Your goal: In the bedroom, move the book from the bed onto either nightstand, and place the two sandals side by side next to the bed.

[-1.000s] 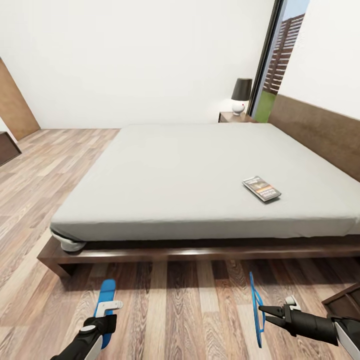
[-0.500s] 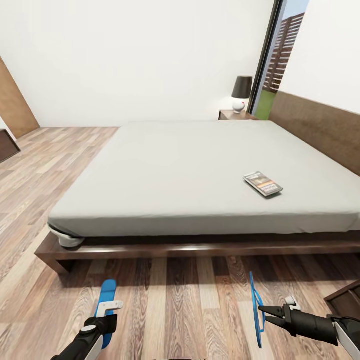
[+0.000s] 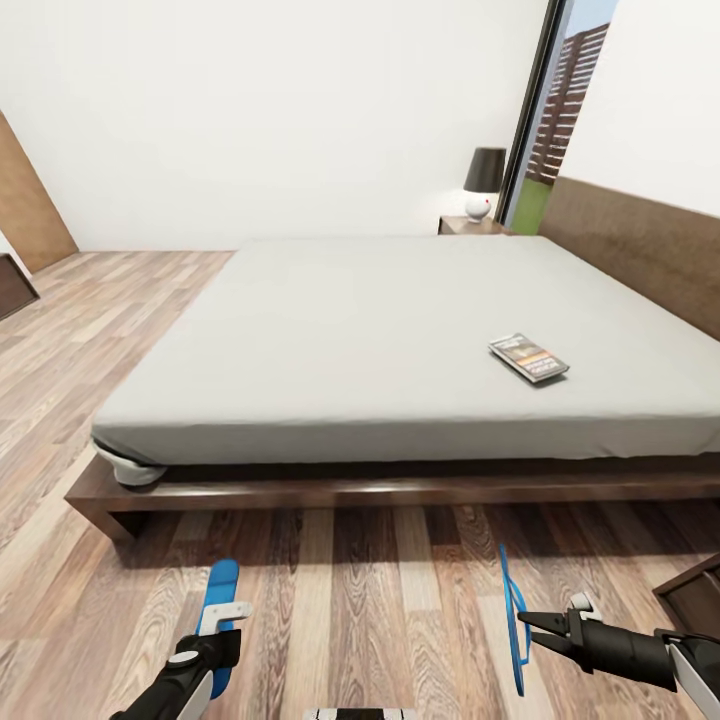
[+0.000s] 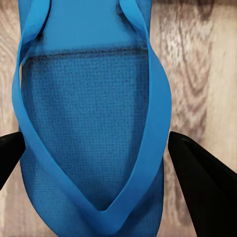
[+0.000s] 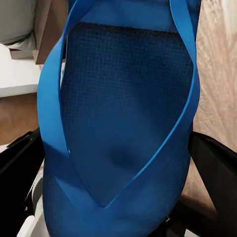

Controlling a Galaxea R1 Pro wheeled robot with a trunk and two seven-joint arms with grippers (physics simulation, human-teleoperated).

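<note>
From the head camera, the large low bed with an off-white mattress and dark brown wooden platform frame [image 3: 400, 340] fills the middle of the room, its wide brown headboard [image 3: 640, 250] along the right wall. The small dark-grey paperback book with an orange band [image 3: 528, 358] lies flat on the mattress, toward the near right part. At the far right corner, beside the tall dark-framed window [image 3: 545, 110], stands a dark reddish-brown wooden nightstand [image 3: 470, 226] bearing a lamp with a black shade and a round white base [image 3: 483, 184].

On the near side, over the brown-grey wood-plank floor [image 3: 380, 600], the left gripper [image 3: 222, 613] holds a flat bright-blue sandal [image 3: 220, 600] lying face up, while the right gripper [image 3: 532, 626] holds the other bright-blue sandal [image 3: 512, 615] turned on edge. Both sandals are just short of the bed frame, well apart from each other.

In the left wrist view, the blue sandal [image 4: 94, 123] sits between the two black fingers [image 4: 202, 182], which flank its edges; the left fingers seem clamped on it.

In the right wrist view, the other sandal [image 5: 121, 123] sits between black fingers [image 5: 217, 168] pressed at its sides, grasping it.
</note>
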